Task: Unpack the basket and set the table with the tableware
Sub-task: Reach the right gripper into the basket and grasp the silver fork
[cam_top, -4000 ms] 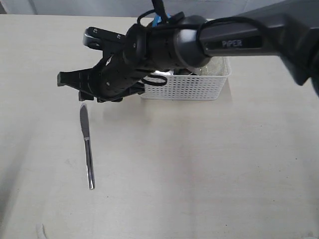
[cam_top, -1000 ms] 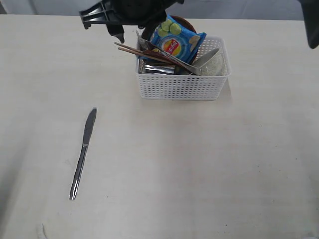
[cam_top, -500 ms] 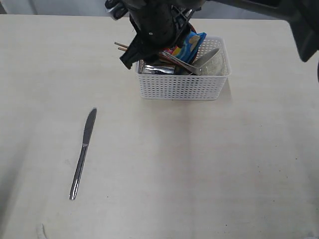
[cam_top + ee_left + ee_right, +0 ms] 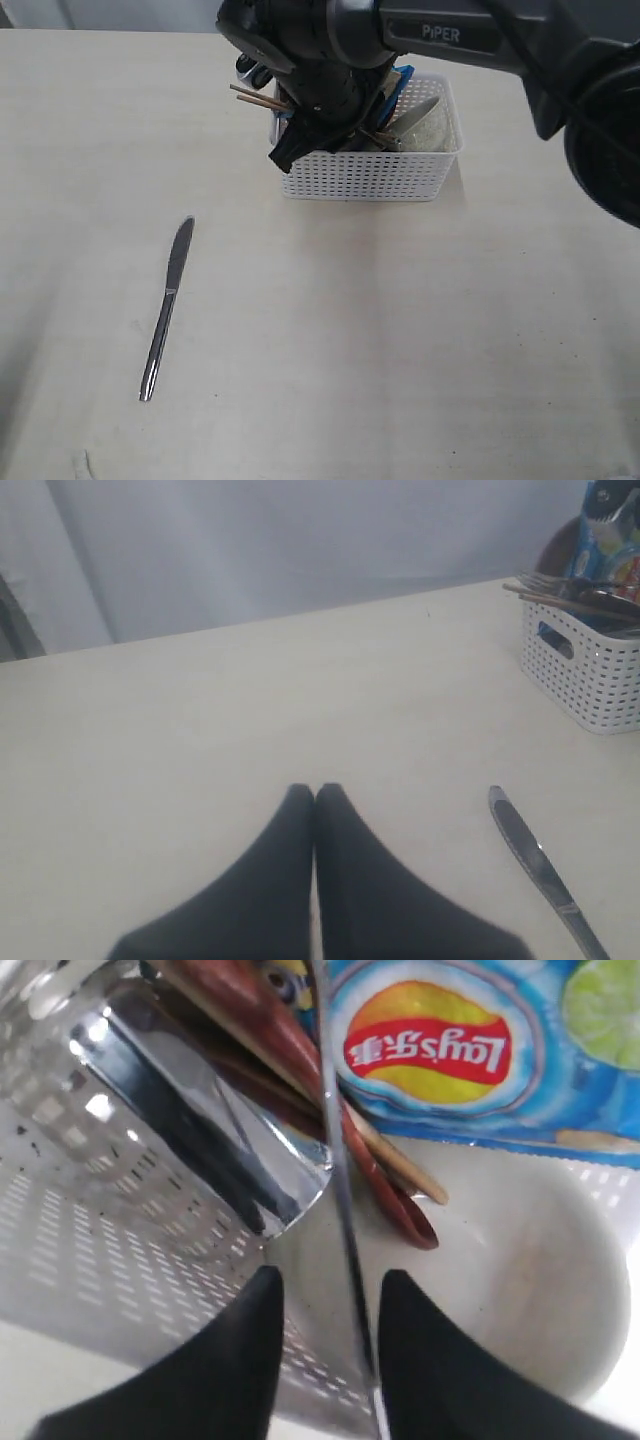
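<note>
Right wrist view: shiny steel cup [image 4: 175,1110]

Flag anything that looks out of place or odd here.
A blue chip bag sits in the white basket beside the steel cup and bowl: a snack among tableware. The knife lies slanted on the table. Nothing looks spilled or damaged.

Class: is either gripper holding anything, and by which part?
Nothing is held yet. The right gripper straddles the thin steel fork handle in the basket, jaws apart; the left gripper is shut and empty.
</note>
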